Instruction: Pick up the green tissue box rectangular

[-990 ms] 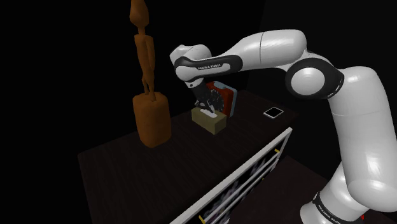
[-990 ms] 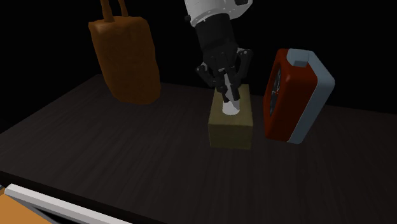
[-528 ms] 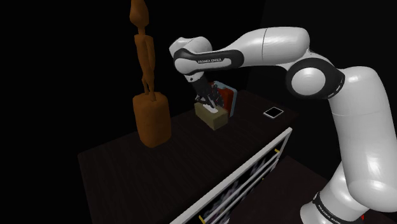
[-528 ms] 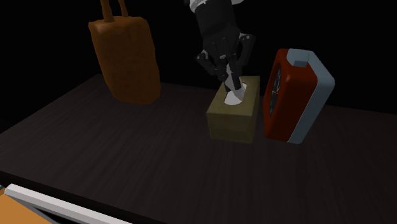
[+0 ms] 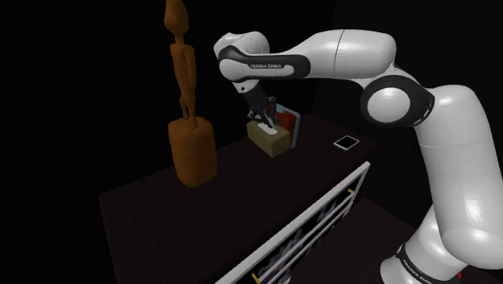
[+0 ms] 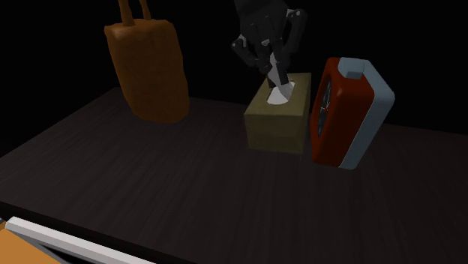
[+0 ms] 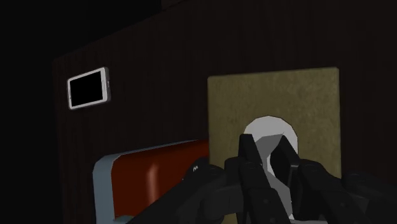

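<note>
The olive-green tissue box point(image 6: 276, 124) hangs a little above the dark table point(image 6: 150, 187), slightly tilted. My black gripper point(image 6: 276, 75) comes down onto its top and is shut on the white tissue point(image 6: 282, 94) standing out of the box's opening. In the shoulder view the box point(image 5: 270, 140) hangs under the gripper point(image 5: 264, 121) near the table's far edge. In the wrist view the fingers point(image 7: 254, 167) clasp the tissue point(image 7: 270, 133) against the box's top face point(image 7: 273, 95).
A red case with a grey-blue rim point(image 6: 346, 112) stands close beside the box. A brown statue point(image 5: 192, 149) rises on the table at the shoulder view's left. A small phone point(image 5: 347, 143) lies near the table's corner. A white-edged cabinet front point(image 5: 322, 211) runs below the table.
The gripper has risen with the tissue box, which left the table and moved up and slightly toward the red case. The other objects stayed put.
</note>
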Tool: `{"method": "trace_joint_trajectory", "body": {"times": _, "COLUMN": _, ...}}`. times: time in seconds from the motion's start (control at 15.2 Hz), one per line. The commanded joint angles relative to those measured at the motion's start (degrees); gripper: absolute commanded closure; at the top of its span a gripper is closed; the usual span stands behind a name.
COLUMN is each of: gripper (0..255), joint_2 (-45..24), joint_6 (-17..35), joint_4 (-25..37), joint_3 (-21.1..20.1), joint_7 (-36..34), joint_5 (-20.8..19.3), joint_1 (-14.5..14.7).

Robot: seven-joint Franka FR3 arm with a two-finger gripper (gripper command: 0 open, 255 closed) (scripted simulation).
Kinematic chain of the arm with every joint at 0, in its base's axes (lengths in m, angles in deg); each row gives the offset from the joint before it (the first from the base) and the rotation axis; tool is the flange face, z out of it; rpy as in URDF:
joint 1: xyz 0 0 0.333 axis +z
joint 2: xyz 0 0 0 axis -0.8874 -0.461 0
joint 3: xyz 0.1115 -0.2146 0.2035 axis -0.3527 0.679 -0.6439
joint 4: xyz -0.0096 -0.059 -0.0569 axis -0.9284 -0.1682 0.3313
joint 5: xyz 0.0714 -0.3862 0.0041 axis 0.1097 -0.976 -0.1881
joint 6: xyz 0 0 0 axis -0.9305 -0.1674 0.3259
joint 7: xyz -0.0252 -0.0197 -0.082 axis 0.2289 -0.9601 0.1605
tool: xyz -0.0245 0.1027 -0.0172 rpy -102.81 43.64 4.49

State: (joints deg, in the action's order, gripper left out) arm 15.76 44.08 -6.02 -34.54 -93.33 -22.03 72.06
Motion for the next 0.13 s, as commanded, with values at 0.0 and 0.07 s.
{"method": "trace_joint_trajectory", "body": {"times": 0.0, "gripper": 255, "joint_2": -0.3, "joint_6": -1.1, "joint_4": 1.4, "joint_3": 0.1, "joint_7": 0.3, "joint_5": -0.1, "joint_1": 0.2}}
{"method": "trace_joint_trajectory", "body": {"times": 0.07, "gripper": 255, "joint_2": -0.3, "joint_6": -1.1, "joint_4": 1.4, "joint_3": 0.1, "joint_7": 0.3, "joint_5": -0.1, "joint_1": 0.2}}
